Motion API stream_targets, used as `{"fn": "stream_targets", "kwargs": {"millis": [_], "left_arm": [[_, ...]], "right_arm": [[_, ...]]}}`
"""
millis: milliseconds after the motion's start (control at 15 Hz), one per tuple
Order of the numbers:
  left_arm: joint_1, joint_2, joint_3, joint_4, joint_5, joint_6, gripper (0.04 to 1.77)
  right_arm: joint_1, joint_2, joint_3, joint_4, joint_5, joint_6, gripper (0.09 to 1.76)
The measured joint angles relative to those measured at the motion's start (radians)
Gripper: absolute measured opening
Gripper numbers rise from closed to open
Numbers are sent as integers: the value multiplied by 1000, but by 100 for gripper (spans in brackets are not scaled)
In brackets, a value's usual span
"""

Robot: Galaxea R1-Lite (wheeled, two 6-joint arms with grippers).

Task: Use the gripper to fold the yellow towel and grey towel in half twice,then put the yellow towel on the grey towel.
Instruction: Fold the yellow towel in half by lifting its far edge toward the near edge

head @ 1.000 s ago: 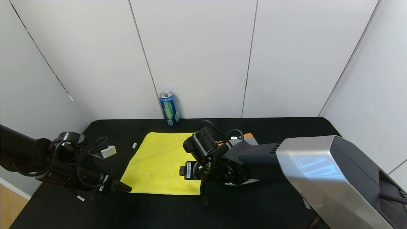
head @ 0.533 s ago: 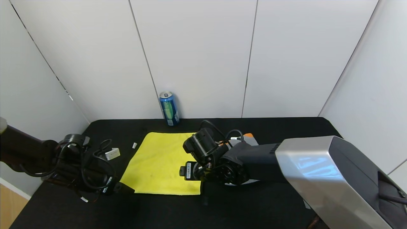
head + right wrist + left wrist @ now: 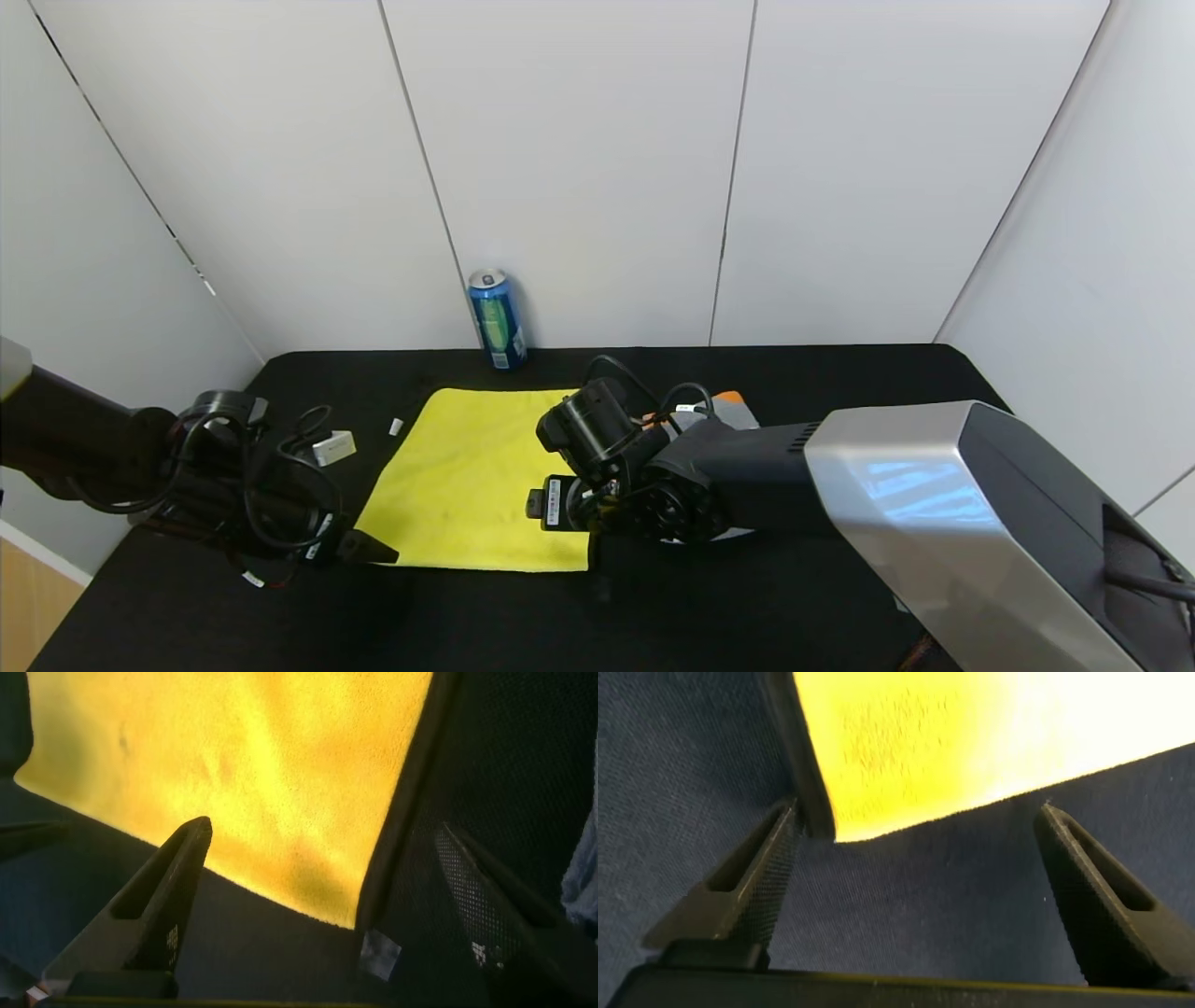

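Note:
The yellow towel [image 3: 471, 471] lies flat and unfolded on the black table, with a small white tag [image 3: 395, 427] at its far left corner. My left gripper [image 3: 917, 812] is low at the towel's near left corner [image 3: 842, 833]; it is open and the corner lies between its fingertips. My right gripper [image 3: 322, 826] is open over the near right corner [image 3: 348, 917], with nothing held. The grey towel [image 3: 738, 411] is mostly hidden behind my right arm [image 3: 709, 467]; only an orange patch and a bit of grey show.
A blue can [image 3: 497, 319] stands at the back against the wall, just beyond the yellow towel. White wall panels close in the table [image 3: 840, 373] at the back and on both sides. A bit of pale tape [image 3: 378, 952] sticks to the table by the right corner.
My left arm has barely moved, its open fingers still at the towel's near left corner. The right arm has barely moved.

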Motion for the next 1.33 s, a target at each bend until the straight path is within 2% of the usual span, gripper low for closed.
{"fn": "stream_targets", "kwargs": {"millis": [67, 200, 333, 467, 533, 600, 1333], "left_arm": [[0, 2, -3, -2, 1, 0, 163], [0, 8, -14, -2, 2, 0, 128], [-3, 19, -23, -2, 1, 0, 101], [-1, 27, -29, -2, 1, 0, 81], [0, 30, -30, -1, 1, 0, 56], [-1, 34, -32, 0, 1, -1, 14], [6, 30, -33, -1, -8, 0, 12]], "right_arm": [[0, 0, 0, 0, 0, 0, 171], [0, 0, 0, 0, 1, 0, 171], [0, 0, 2, 0, 0, 0, 171], [0, 0, 3, 1, 1, 0, 171], [0, 1, 3, 0, 0, 0, 171], [0, 1, 3, 0, 0, 0, 171], [17, 16, 4, 1, -1, 7, 171]]}}
